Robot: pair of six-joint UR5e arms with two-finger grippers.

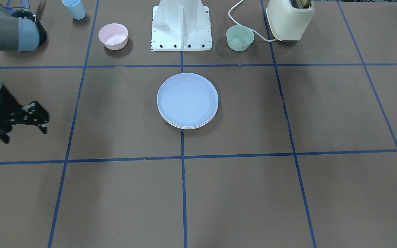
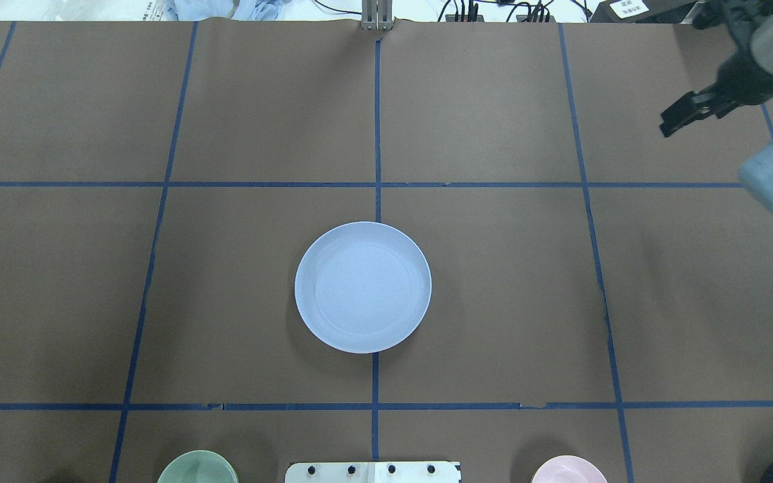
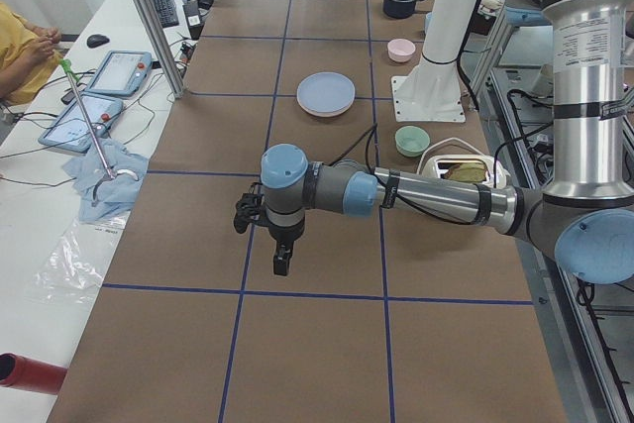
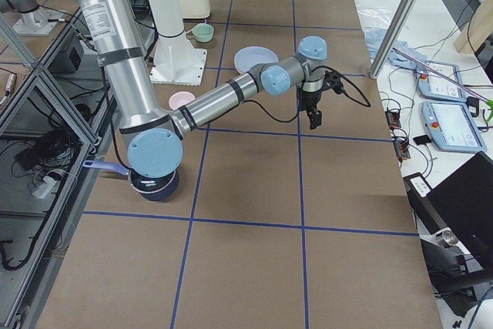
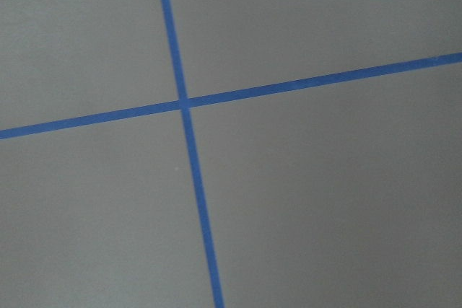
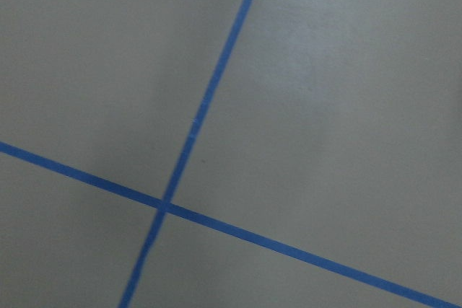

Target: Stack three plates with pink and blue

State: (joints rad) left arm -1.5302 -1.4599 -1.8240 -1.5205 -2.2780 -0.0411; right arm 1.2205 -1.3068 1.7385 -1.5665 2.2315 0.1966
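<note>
**Overhead exterior: plate stack at table centre**

1. I read the plate stack at the middle of the table, over the centre tape line.
2. The blue plate lies on top. Two pale rims show under its near edge in the front-facing view; I cannot tell their colours.
3. The pink bowl and mint-green bowl stand well apart from the stack, either side of the white pedestal.
4. The right gripper hangs far off to the side, fingers apart, holding nothing.
5. The left gripper hangs over bare table well away. Its jaws are open.
</note>
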